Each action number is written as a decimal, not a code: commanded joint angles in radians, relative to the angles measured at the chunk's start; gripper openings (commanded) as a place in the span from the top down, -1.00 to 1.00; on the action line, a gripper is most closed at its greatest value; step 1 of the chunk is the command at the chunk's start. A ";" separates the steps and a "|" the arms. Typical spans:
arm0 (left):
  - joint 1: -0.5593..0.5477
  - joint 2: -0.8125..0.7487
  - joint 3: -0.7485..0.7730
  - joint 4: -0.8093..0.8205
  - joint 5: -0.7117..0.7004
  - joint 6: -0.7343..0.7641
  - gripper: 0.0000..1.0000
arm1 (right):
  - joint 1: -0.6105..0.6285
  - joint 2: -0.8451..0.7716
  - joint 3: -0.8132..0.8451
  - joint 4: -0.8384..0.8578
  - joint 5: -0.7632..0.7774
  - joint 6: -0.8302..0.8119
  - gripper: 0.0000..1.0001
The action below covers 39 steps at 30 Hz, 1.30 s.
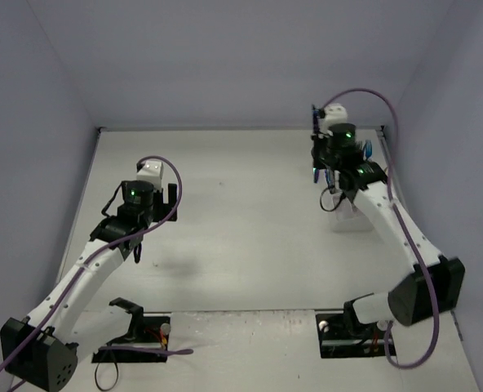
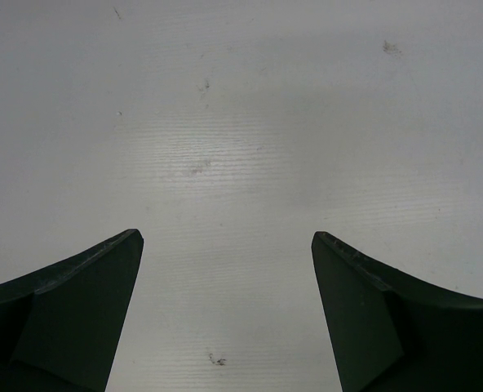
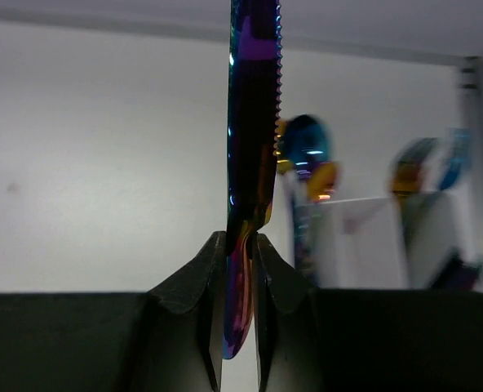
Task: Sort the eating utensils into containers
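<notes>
Looking through the right wrist camera, we see our right gripper (image 3: 240, 245) pinched narrowly on a knife (image 3: 254, 122). Its iridescent blue-and-purple blade has a serrated edge and stands upright from the fingers to the top centre of the frame. Behind it, in the right half, sits the white caddy (image 3: 364, 245), blurred. A blue-and-gold spoon (image 3: 305, 145) stands in it near the knife, with more tinted utensils (image 3: 427, 163) further right. From above, we find this arm in the upper right, the caddy partly hidden beneath its forearm. Our left gripper (image 2: 226, 235) hangs left of centre in that view, fingers spread wide, only the pale table (image 2: 241, 122) showing between them.
</notes>
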 commanded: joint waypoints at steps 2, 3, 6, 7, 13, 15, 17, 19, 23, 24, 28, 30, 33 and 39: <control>0.003 -0.027 0.032 0.032 -0.011 0.015 -0.65 | -0.211 -0.153 -0.140 0.218 0.050 -0.124 1.00; 0.004 -0.028 0.031 0.031 -0.011 0.015 -0.65 | -0.245 -0.168 -0.163 0.256 0.028 -0.145 1.00; 0.003 -0.031 0.031 0.032 -0.008 0.016 -0.65 | -0.321 -0.201 -0.224 0.313 -0.011 -0.172 1.00; 0.003 -0.033 0.031 0.031 -0.008 0.016 -0.65 | -0.349 -0.206 -0.240 0.329 -0.020 -0.174 1.00; 0.004 -0.042 0.031 0.030 -0.012 0.016 -0.65 | -0.489 -0.215 -0.366 0.448 -0.059 -0.175 1.00; 0.004 -0.044 0.030 0.032 -0.010 0.016 -0.65 | -0.502 -0.213 -0.395 0.474 -0.047 -0.180 1.00; 0.004 -0.049 0.029 0.032 -0.011 0.016 -0.65 | -0.530 -0.215 -0.441 0.516 -0.036 -0.175 1.00; 0.004 -0.053 0.029 0.032 -0.013 0.018 -0.65 | -0.547 -0.211 -0.470 0.542 -0.036 -0.166 1.00; 0.004 -0.061 0.029 0.032 -0.014 0.019 -0.65 | -0.551 -0.190 -0.513 0.569 -0.007 -0.159 1.00; 0.004 -0.061 0.029 0.031 -0.015 0.020 -0.65 | -0.551 -0.188 -0.522 0.572 0.003 -0.155 1.00; 0.004 -0.065 0.029 0.030 -0.016 0.022 -0.65 | -0.551 -0.202 -0.567 0.576 0.022 -0.120 1.00; 0.004 -0.068 0.029 0.031 -0.015 0.022 -0.65 | -0.550 -0.235 -0.602 0.575 0.021 -0.095 0.85; 0.003 -0.072 0.029 0.030 -0.014 0.022 -0.65 | -0.550 -0.275 -0.628 0.571 0.024 -0.064 0.55; 0.003 -0.076 0.031 0.029 -0.010 0.020 -0.65 | -0.550 -0.401 -0.616 0.513 0.025 -0.023 -0.13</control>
